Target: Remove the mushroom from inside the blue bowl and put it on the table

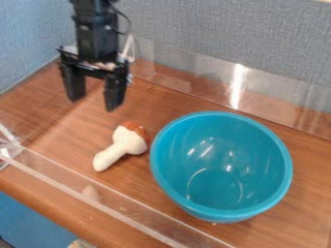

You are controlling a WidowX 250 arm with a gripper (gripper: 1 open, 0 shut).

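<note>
Nearest the camera runs the low clear wall (91,199) along the front edge of the table (52,116), its corner at about eight o'clock in the view. Just behind it, at roughly four o'clock, sits the blue bowl (223,165), upright and with nothing showing inside but reflections on its glossy floor. To the bowl's nine o'clock, just beside its rim and perhaps brushing it, the mushroom (118,147) lies on its side on the bare wood, the pale stem pointing toward seven o'clock and the orange-brown cap toward the bowl. Farther back, at about eleven o'clock, the gripper (92,90) hangs above the table with its two dark fingers pointing straight down and spread wide, nothing between them, clear of the mushroom. Judged from how things lie, the mushroom is out of the bowl and resting on the table, so little is left to do. The risks from here are small: the mushroom rests on a rounded stem and cap, so a nudge or a shake of the table could roll it against the bowl or toward the front wall; and if the arm dropped low on its way off, a finger could clip the cap or knock the bowl's rim.
</note>
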